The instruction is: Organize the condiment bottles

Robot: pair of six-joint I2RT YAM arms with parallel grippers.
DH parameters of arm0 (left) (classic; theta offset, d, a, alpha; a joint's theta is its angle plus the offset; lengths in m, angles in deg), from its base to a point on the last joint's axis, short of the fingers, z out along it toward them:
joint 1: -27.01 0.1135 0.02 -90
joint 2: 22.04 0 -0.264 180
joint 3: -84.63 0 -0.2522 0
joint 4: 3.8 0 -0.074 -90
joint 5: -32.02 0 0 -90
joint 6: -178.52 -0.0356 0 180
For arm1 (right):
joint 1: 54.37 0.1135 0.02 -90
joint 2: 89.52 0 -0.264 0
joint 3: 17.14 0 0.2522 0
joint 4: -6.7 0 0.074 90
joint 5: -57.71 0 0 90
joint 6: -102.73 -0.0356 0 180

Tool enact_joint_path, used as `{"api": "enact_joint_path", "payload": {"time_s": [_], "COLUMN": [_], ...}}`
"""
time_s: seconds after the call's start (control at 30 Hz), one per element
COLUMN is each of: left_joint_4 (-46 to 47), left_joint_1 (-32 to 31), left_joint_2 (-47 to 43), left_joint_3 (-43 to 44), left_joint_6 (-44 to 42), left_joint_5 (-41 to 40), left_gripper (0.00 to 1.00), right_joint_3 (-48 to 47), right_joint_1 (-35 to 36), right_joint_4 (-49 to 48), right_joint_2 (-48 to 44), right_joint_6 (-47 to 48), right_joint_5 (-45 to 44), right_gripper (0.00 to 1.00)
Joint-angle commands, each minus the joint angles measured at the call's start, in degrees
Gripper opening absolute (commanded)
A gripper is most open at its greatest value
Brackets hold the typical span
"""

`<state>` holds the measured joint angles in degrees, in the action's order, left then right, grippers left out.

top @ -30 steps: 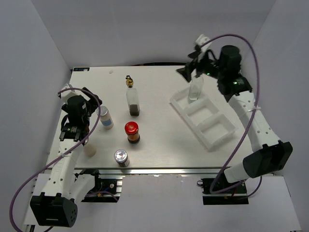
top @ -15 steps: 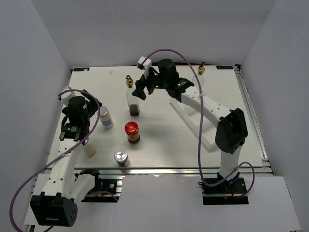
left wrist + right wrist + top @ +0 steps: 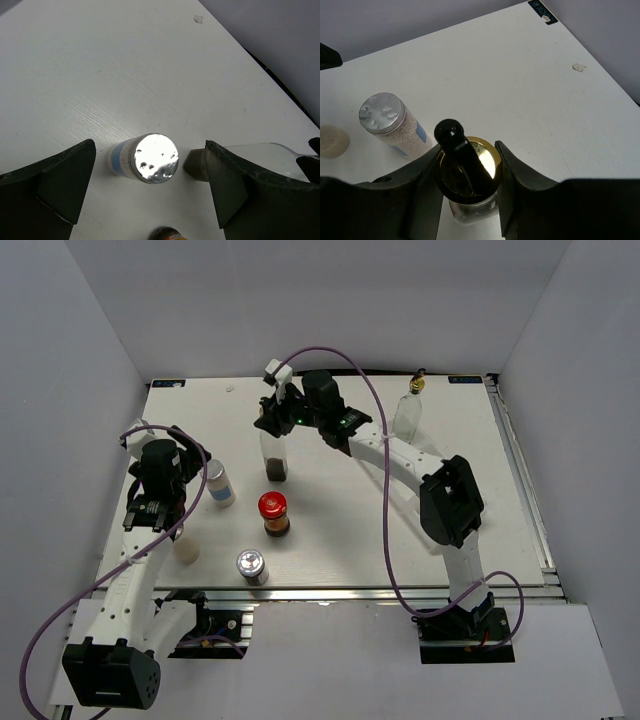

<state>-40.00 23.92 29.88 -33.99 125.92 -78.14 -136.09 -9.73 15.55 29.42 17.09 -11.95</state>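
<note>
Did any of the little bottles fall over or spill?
No, nothing stands out. The dark-filled glass bottle, the clear glass bottle, the red-lidded jar, the blue-labelled shaker, the near-edge shaker and the cream bottle stand upright, with no spill. Only a tiny scrap lies far left on the table.

A white table (image 3: 330, 540) bears a small scrap (image 3: 578, 66), perhaps tape.

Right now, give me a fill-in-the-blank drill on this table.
The right pincer grips a glass bottle at its ___-coloured collar.
The left pincer stands open over a shaker with a ___-coloured lid.
The dark jar wears a ___ lid.
Missing: gold; silver; red.
</note>
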Motion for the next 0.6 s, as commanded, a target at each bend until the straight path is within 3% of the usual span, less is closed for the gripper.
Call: {"api": "enact_joint_path", "payload": {"time_s": [0.0,0.23,0.57], "left_joint_4": [-0.4,-0.5,1.0], "left_joint_1": [0.1,0.1,0.2], "left_joint_2": [-1.0,-1.5,-0.3], "left_joint_3": [0.1,-0.2,-0.6], "left_joint_6": [-0.4,-0.2,-0.7], "left_joint_5": [-0.5,-0.4,0.2], "left_gripper": [0.98,0.98,0.98], "right_joint_3": [-1.8,5.4,15.2], "right_joint_1": [0.0,-1.4,-13.8], "right_joint_4": [-5.0,-3.9,1.1], "right_joint_2": [-2.8,-15.8,-31.6], "right_joint_6": [-0.4,2.7,5.1], "right_joint_5": [0.2,-3.6,-3.2], "right_gripper": [0.03,0.00,0.00]}}
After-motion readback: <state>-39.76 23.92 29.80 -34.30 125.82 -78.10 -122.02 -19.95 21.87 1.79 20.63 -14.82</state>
